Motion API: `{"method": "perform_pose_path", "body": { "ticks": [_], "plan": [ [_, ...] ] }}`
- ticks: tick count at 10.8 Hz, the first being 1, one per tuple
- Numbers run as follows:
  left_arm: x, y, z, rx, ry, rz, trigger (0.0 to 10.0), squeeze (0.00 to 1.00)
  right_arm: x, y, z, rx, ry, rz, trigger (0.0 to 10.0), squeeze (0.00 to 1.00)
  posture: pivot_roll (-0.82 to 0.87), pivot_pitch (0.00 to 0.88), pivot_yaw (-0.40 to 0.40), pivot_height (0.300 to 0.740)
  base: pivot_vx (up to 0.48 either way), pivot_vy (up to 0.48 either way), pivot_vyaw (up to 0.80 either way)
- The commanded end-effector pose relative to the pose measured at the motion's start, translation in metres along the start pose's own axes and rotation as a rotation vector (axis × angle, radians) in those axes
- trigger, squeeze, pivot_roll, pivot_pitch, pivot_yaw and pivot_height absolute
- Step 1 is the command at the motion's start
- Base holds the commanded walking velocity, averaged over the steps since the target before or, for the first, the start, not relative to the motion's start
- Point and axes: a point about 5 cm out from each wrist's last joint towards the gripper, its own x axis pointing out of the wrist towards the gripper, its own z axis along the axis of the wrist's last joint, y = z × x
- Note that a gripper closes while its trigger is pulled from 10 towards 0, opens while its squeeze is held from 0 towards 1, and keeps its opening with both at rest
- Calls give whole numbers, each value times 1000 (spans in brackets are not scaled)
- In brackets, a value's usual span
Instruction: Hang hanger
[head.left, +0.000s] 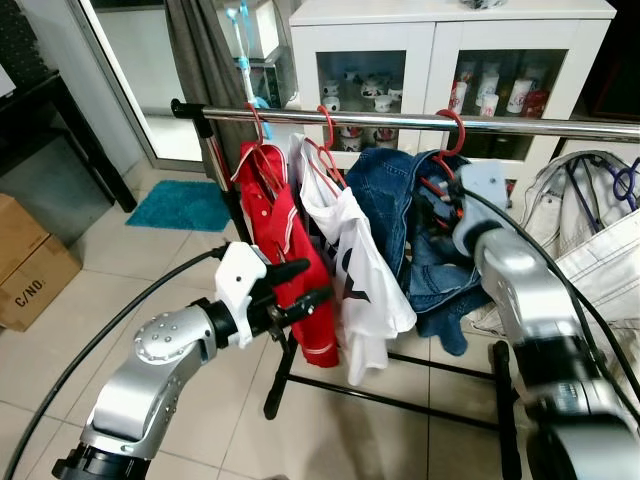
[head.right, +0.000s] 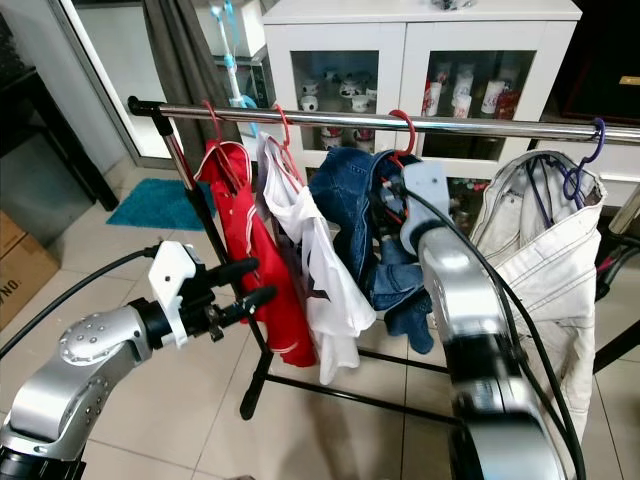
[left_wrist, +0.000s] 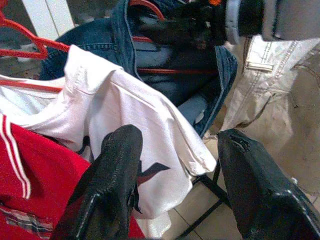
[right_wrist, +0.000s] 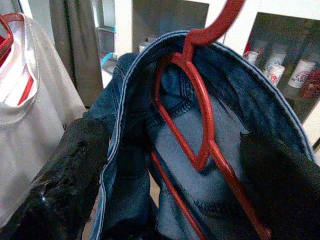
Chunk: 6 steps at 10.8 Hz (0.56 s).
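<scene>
A steel rail carries several garments. A denim jacket hangs from it on a red hanger, whose hook sits over the rail. My right gripper is open at the jacket's collar, with one black finger on each side of the hanger's neck. Left of the jacket hang a white shirt and a red shirt, each on a red hanger. My left gripper is open, low in front of the red shirt, and holds nothing.
A white jacket on a purple hanger hangs at the rail's right end. Behind the rack stands a white glass-door cabinet. A cardboard box and a teal mat lie to the left. The rack's black base bar crosses the tiled floor.
</scene>
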Motion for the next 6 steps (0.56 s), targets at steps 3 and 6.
{"method": "perform_pose_path", "body": {
  "ticks": [3, 6],
  "plan": [
    [-6, -1, 1, 3, 13, -8, 10000, 0, 14, -3, 11, -24, -22, 28, 10000, 0, -38, 0, 119, 740, 0, 0, 0],
    [-9, 1, 0, 5, 23, -1, 10000, 0, 21, -7, 12, -80, 8, 138, 4039, 0, -32, 0, 114, 740, 0, 0, 0]
  ]
}}
